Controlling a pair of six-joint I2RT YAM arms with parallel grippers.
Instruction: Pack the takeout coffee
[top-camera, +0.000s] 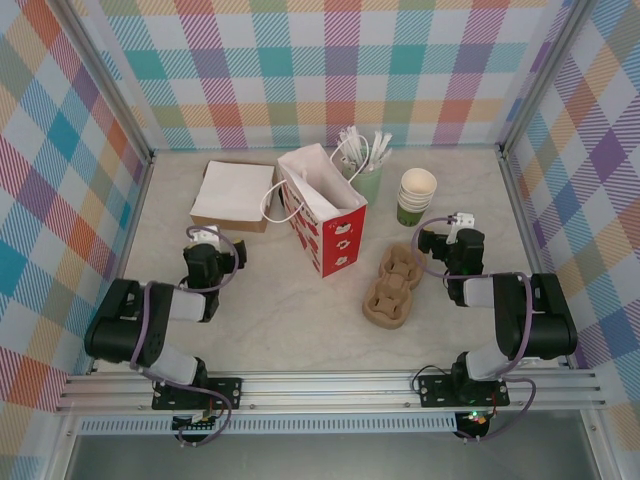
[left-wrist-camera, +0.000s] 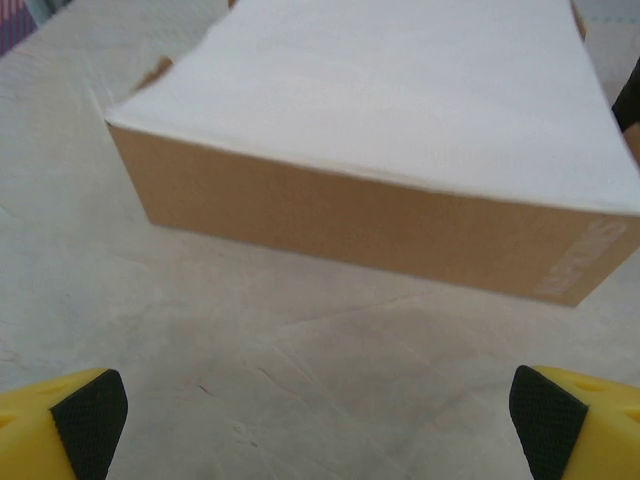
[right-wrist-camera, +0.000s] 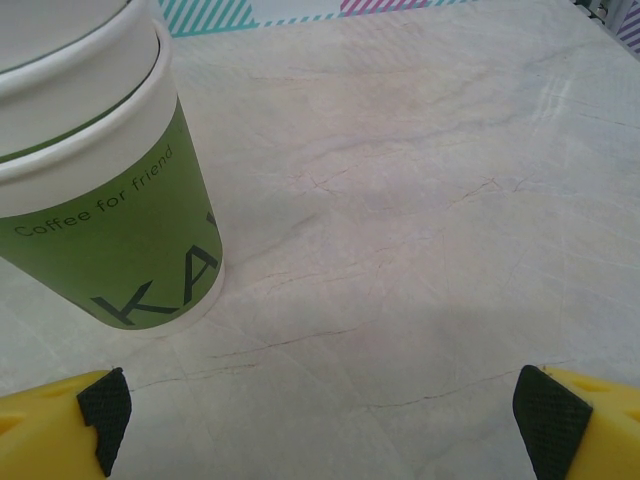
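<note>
The takeout coffee cups are in view. A red and white paper bag (top-camera: 322, 208) stands open at mid-table. My left gripper (top-camera: 205, 240) moves low on the left, open, with nothing between its fingers; in the left wrist view the left gripper (left-wrist-camera: 318, 420) faces a brown box topped with white napkins (left-wrist-camera: 380, 150). My right gripper (top-camera: 452, 225) is open and holds nothing, just in front of a stack of lidless green cups (top-camera: 416, 195). From the right wrist, the right gripper (right-wrist-camera: 320, 420) has that cup stack (right-wrist-camera: 110, 230) ahead and to its left.
A pale green pot of white stirrers (top-camera: 366, 180) stands behind the bag. A brown moulded cup carrier (top-camera: 392, 287) lies between the bag and the right arm. The napkin box (top-camera: 233, 195) sits at the back left. Checked walls enclose the marble table (top-camera: 300, 320).
</note>
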